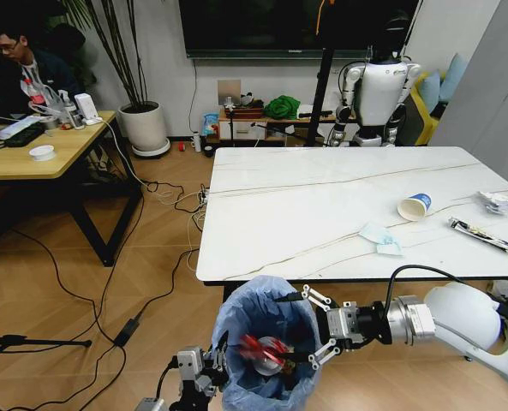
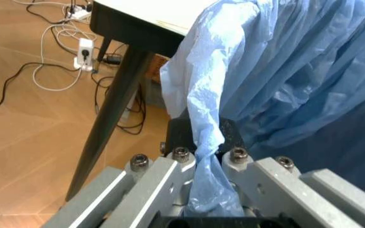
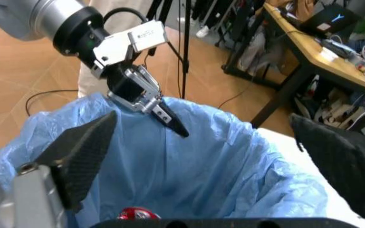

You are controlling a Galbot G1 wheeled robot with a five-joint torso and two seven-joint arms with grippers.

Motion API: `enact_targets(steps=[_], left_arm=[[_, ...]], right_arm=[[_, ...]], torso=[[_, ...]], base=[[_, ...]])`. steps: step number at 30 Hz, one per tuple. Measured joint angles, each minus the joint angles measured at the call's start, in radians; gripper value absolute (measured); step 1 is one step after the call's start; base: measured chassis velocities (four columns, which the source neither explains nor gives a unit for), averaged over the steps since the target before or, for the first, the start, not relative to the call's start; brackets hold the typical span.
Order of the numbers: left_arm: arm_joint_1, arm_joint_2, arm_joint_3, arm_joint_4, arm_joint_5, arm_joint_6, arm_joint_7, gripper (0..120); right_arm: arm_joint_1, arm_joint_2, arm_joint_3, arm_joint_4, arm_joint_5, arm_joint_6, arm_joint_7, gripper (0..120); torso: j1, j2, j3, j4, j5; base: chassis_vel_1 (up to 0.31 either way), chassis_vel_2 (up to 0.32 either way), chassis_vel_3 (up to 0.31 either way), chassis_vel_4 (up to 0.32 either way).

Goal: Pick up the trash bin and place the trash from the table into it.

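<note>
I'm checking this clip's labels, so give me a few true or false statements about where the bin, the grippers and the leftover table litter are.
1. The left gripper is clamped on the rim of the round bin lined with a crinkled light-blue plastic bag. True.
2. The right gripper is shut on a paper cup. False: it is open over the bin's mouth, holding nothing.
3. A crushed red can lies inside the bin. True.
4. The blue-and-white paper cup stands upright. False: it lies on its side on the white marble-look table.
5. The long dark wrapper is in the bin. False: it is on the table.
</note>
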Motion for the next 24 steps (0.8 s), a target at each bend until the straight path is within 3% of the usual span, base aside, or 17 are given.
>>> enact_targets(steps=[8, 11, 14, 19, 24], left_arm=[[0.014, 0.004, -0.011, -0.003, 0.008, 0.0, 0.001, 0], [0.018, 0.008, -0.021, -0.011, 0.009, 0.0, 0.001, 0], [0.026, 0.021, -0.038, -0.025, 0.002, -0.001, 0.002, 0], [0.028, 0.029, -0.045, -0.037, -0.008, -0.002, 0.003, 0], [0.03, 0.041, -0.054, -0.042, -0.019, -0.002, 0.003, 0]], right_arm=[[0.062, 0.062, 0.048, -0.054, 0.12, -0.003, 0.03, 100], [0.088, 0.083, 0.077, -0.099, 0.201, -0.023, 0.119, 100], [0.119, 0.143, 0.157, -0.233, 0.305, -0.052, 0.272, 100], [0.085, 0.214, 0.278, -0.351, 0.278, -0.08, 0.447, 100], [0.026, 0.227, 0.373, -0.409, 0.245, -0.114, 0.538, 100]], torso=[[0.0, 0.0, 0.0, 0.0001, 0.0003], [0.0, 0.0, 0.0, 0.0002, -0.0001], [0.0, 0.0, 0.0, 0.0002, 0.0003], [0.0, 0.0, 0.0, 0.0001, 0.0004], [0.0, 0.0, 0.0, -0.0003, -0.0002]], base=[[0.0, 0.0, 0.0, 0.0], [0.0, 0.0, 0.0, 0.0], [0.0, 0.0, 0.0, 0.0], [0.0, 0.0, 0.0, 0.0], [0.0, 0.0, 0.0, 0.0]])
